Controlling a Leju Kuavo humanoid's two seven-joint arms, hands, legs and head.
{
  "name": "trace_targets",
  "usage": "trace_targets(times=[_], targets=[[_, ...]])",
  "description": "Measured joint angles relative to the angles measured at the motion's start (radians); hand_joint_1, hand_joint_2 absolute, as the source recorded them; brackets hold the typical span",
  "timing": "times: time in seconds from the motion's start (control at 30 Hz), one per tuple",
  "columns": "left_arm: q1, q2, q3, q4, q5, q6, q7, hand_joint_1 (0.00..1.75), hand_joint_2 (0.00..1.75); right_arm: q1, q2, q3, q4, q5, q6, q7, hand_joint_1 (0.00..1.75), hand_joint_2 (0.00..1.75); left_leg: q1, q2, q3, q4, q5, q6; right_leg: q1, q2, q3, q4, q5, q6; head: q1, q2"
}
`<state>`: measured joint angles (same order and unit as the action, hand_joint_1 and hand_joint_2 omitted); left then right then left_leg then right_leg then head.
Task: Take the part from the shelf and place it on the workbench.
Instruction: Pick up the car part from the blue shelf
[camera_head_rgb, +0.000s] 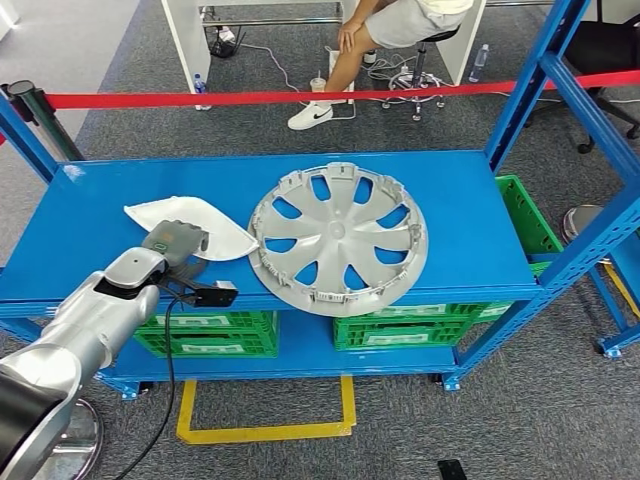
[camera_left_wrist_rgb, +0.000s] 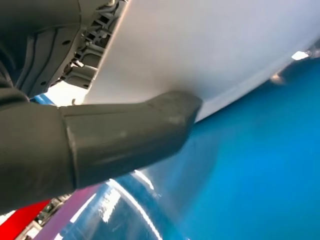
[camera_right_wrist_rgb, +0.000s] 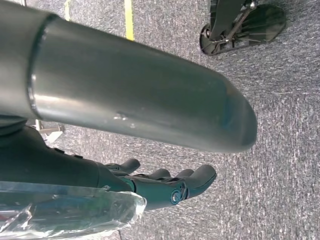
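A white, leaf-shaped plastic part (camera_head_rgb: 211, 228) lies on the blue shelf (camera_head_rgb: 468, 230), left of a large silver wheel cover (camera_head_rgb: 338, 238). My left hand (camera_head_rgb: 175, 246) is on the part's near edge. In the left wrist view the white part (camera_left_wrist_rgb: 211, 45) sits between my thumb (camera_left_wrist_rgb: 128, 137) on one face and the darker fingers (camera_left_wrist_rgb: 85, 55) on the other, so the hand grips it. My right hand (camera_right_wrist_rgb: 158, 185) hangs over the grey carpet, fingers stretched out apart from the thumb and holding nothing.
Green crates (camera_head_rgb: 204, 335) stand on the lower shelf level, and another green crate (camera_head_rgb: 524, 215) is at the right end. Blue uprights (camera_head_rgb: 540, 75) frame the shelf. A red barrier tape (camera_head_rgb: 226, 98) runs behind it, with a seated person (camera_head_rgb: 355, 60) beyond.
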<state>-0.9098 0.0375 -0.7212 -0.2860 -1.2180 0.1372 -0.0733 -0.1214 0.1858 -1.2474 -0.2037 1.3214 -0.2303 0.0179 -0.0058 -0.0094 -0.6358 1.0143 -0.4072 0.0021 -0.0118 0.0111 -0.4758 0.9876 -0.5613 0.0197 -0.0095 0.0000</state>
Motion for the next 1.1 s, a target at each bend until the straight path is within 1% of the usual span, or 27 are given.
trace_targets(times=[0.43,0.73,0.87,0.97,1.1], targets=[[-0.004,-0.002,0.006,0.0,-0.004,0.021,0.017,1.75,1.75,-0.001,0.0,0.0,0.0,0.0,-0.001,0.0,0.0,0.0,0.0,0.0,0.002,0.0,0.0,0.0,0.0,0.0,0.002,0.0,0.0,0.0,0.0,0.0],[0.004,-0.002,0.015,0.001,-0.005,0.079,0.041,1.75,1.75,0.0,0.0,0.0,0.0,0.0,-0.003,0.004,0.0,0.0,0.0,0.0,0.003,0.0,0.0,0.0,0.0,0.0,0.002,0.0,0.0,0.0,0.0,0.0],[0.012,-0.002,0.03,0.001,-0.004,0.143,0.043,1.75,1.75,0.0,0.0,-0.001,0.0,-0.001,-0.005,0.005,0.0,0.0,0.0,0.0,0.003,0.0,0.0,0.0,0.0,0.0,0.002,0.0,0.0,0.0,0.0,0.0],[0.018,-0.002,0.054,0.001,0.007,0.226,0.044,1.75,1.75,0.0,0.0,-0.003,0.0,-0.002,-0.008,0.007,0.0,0.0,0.0,0.0,0.002,0.0,0.0,0.0,0.0,0.0,0.002,0.0,0.0,0.0,0.0,0.0],[0.022,-0.001,0.106,0.0,0.035,0.342,0.031,1.75,1.75,0.0,0.0,-0.004,0.0,-0.004,-0.012,0.012,0.0,0.0,0.0,0.0,0.002,0.0,0.0,0.0,0.0,0.0,0.002,0.0,0.0,0.0,0.0,0.0]])
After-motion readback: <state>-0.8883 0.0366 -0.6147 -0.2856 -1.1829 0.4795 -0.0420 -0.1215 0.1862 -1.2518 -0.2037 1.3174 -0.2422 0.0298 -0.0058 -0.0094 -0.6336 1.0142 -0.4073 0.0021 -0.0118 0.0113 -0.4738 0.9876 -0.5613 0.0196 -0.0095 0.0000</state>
